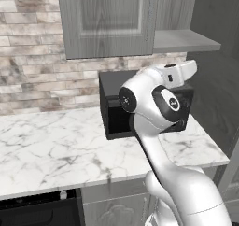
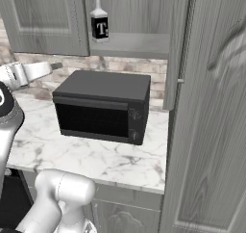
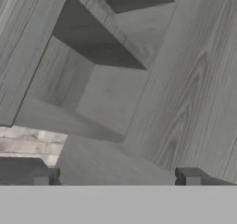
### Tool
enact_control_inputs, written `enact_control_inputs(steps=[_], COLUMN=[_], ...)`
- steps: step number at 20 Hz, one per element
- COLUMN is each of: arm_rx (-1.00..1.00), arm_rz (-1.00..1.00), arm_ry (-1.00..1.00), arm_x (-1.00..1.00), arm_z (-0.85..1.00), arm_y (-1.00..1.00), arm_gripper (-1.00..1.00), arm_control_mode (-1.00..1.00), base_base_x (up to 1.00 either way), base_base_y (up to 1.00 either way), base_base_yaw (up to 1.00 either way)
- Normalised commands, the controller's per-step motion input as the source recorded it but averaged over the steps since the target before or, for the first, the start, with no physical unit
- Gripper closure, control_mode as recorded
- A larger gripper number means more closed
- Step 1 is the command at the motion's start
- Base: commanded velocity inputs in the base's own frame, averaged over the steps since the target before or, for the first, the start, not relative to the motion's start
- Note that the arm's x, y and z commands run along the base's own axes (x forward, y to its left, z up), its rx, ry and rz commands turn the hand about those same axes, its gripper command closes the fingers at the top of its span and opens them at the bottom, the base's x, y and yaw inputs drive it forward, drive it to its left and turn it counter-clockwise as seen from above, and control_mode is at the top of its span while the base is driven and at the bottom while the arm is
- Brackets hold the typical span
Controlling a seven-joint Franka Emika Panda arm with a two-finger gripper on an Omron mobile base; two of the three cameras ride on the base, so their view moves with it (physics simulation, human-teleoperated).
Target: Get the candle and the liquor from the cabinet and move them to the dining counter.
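A brick wall (image 1: 28, 57) backs a white marble desk (image 1: 51, 150) in this rendered kitchen, and a black microwave (image 2: 103, 107) sits on the desk close to the wall. Above it hangs the grey wood-grain cabinet (image 1: 109, 19). In the right base view its right-hand door (image 2: 211, 107) stands swung open toward the camera, tall and panelled, while the left door (image 2: 43, 18) is closed. The opened bay shows one inner shelf (image 2: 129, 44), and on it, near its left end, the liquor (image 2: 99, 22) stands upright: a pale square-shouldered bottle with a dark label and a slim white neck. The same shelf shows from the other side in the left base view (image 1: 186, 40), where the part in sight is bare.

The white arm rises from the base in front of the desk and bends at the elbow ahead of the microwave. Its tool (image 3: 115, 177) is raised toward the cabinet at about the height of the microwave's top, well below and to the left of the bottle as the right base view gives it. In the hand view the two dark fingertips (image 3: 34, 176) stand wide apart with nothing between them, so the tool is released and holds nothing; past them lies the grey wood grain of the cabinet's underside and inner panels, with a strip of brick at the left edge
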Motion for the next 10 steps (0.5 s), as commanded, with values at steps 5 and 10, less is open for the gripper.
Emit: enact_control_inputs(steps=[5, 10], arm_rx=[0.16, 0.13], arm_rz=[0.35, 0.33], arm_ry=[-0.38, -0.3], arm_x=[0.37, 0.37], arm_z=[0.0, 0.13], arm_y=[0.2, 0.07], arm_gripper=[-1.0, -1.0], arm_control_mode=[-1.0, -1.0], base_base_x=[0.0, 0.0], base_base_y=[0.0, 0.0], base_base_yaw=[0.0, 0.0])
